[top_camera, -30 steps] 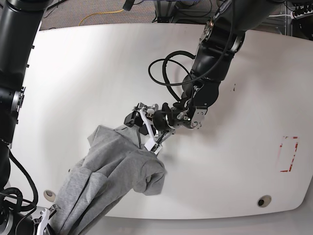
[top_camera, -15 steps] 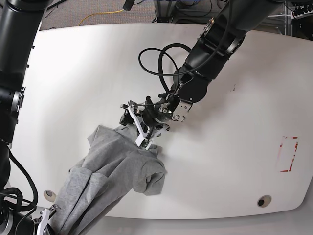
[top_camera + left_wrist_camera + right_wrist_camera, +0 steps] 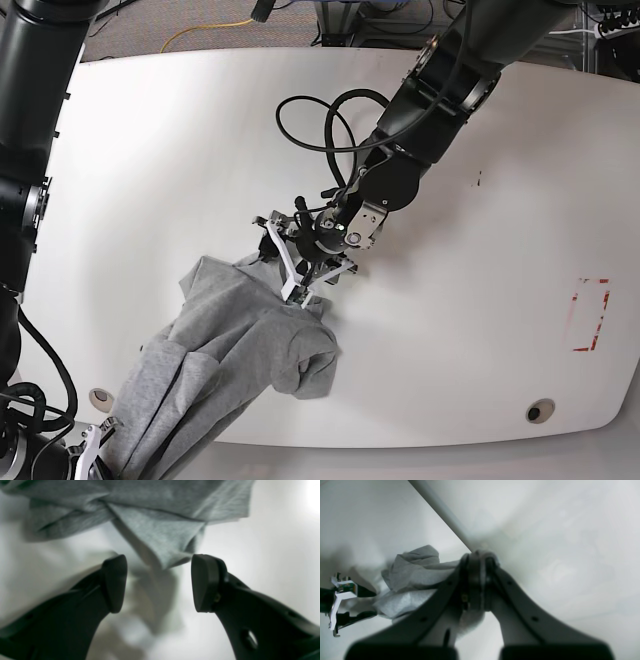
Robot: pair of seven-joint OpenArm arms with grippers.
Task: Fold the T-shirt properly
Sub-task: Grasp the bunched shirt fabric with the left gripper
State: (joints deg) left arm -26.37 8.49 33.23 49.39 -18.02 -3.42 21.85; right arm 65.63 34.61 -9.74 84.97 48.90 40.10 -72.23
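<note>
Presently, a grey fabric corner is found just ahead of the left gripper [image 3: 158, 582], between its parted, empty jaws.
The T-shirt [image 3: 235, 350] lies bunched at the surface [image 3: 450, 330] near edge, trailing toward the right gripper [image 3: 476, 585], clamped on it.
</note>
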